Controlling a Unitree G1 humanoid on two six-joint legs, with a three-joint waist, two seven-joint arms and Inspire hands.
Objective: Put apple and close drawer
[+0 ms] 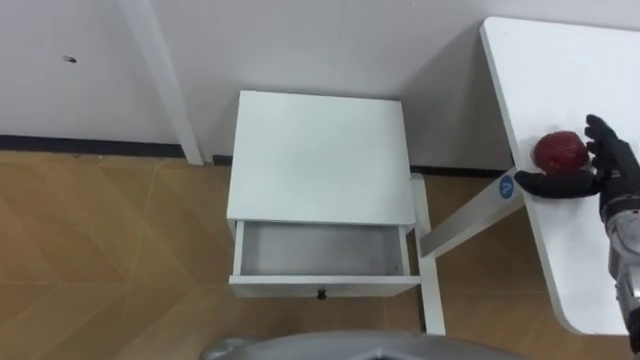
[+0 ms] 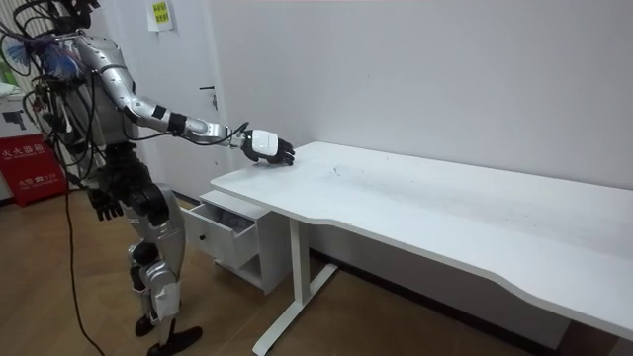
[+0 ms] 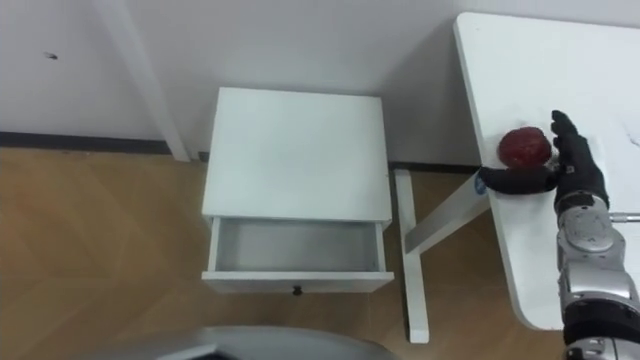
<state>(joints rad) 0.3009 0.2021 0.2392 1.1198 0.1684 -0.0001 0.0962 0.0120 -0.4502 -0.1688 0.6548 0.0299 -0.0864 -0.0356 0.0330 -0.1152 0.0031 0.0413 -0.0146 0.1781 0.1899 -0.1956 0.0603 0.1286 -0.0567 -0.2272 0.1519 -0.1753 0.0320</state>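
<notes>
Your right hand point(image 1: 608, 178) cups the apple point(image 1: 560, 150), thumb and fingers apart, not yet clamped. The apple sits at the desk's point(image 1: 560, 70) corner, near the edge. Close unevenly and you could nudge it off onto the floor.

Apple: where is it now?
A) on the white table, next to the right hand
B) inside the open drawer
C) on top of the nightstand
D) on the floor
A: the apple sits near the edge of the table, with the right hand spread open around it, while the open drawer holds nothing.
</notes>
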